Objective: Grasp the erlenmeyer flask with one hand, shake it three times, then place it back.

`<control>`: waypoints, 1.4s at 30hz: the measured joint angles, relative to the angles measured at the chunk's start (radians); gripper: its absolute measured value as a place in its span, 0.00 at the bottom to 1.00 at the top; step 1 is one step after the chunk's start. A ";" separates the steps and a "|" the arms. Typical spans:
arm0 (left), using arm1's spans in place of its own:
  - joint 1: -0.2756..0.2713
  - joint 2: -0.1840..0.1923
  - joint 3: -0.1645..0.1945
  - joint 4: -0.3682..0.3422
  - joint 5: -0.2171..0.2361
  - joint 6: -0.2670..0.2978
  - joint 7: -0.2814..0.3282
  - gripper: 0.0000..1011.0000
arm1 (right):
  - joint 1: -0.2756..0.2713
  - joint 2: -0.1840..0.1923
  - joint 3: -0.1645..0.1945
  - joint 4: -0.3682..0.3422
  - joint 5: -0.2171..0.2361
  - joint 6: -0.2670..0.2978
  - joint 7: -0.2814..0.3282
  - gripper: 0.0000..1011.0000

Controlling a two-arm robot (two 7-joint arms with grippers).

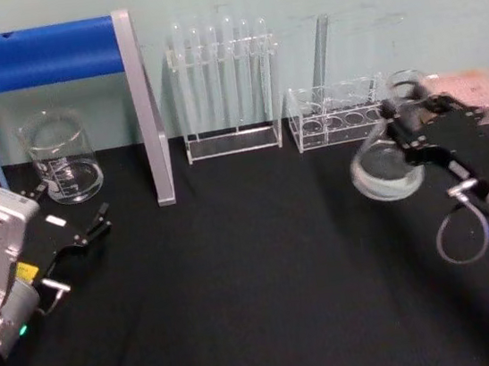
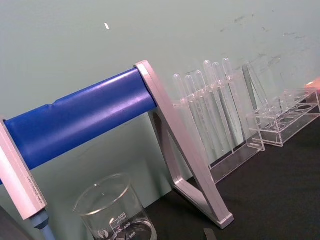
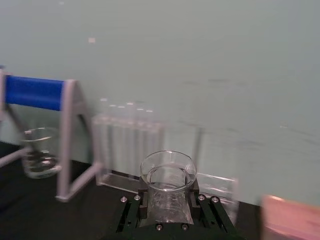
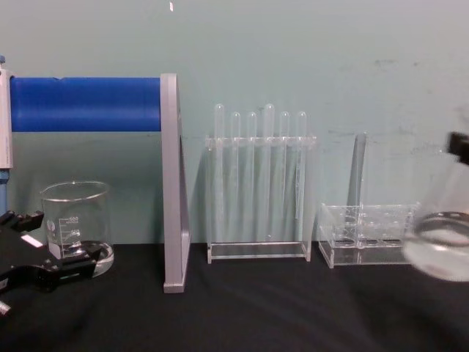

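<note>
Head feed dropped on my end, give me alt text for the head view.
The right gripper holds the erlenmeyer flask by its neck, tilted, at the right of the black table. The left gripper sits open at lower left near a glass beaker; a blue-barred stand, a tall test tube rack and a low rack line the back.

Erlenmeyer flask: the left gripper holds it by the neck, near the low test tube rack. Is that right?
Not the left. The right gripper holds the erlenmeyer flask by the neck, near the low test tube rack, as the head view shows. The left gripper sits open by the beaker.
</note>
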 joint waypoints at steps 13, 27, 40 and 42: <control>0.000 0.000 0.000 0.000 0.000 0.000 0.000 0.99 | 0.119 -0.003 -0.195 0.072 0.018 -0.016 0.186 0.44; 0.000 0.000 0.000 0.000 0.000 0.000 0.000 0.99 | 0.167 0.011 -0.280 0.097 0.053 -0.034 0.234 0.44; 0.000 0.000 0.000 0.000 0.000 0.000 0.000 0.99 | 0.120 0.030 -0.186 0.077 0.065 -0.041 0.102 0.44; 0.000 0.000 0.000 0.000 0.000 0.000 0.000 0.99 | 0.101 0.032 -0.155 0.067 0.064 -0.041 0.072 0.44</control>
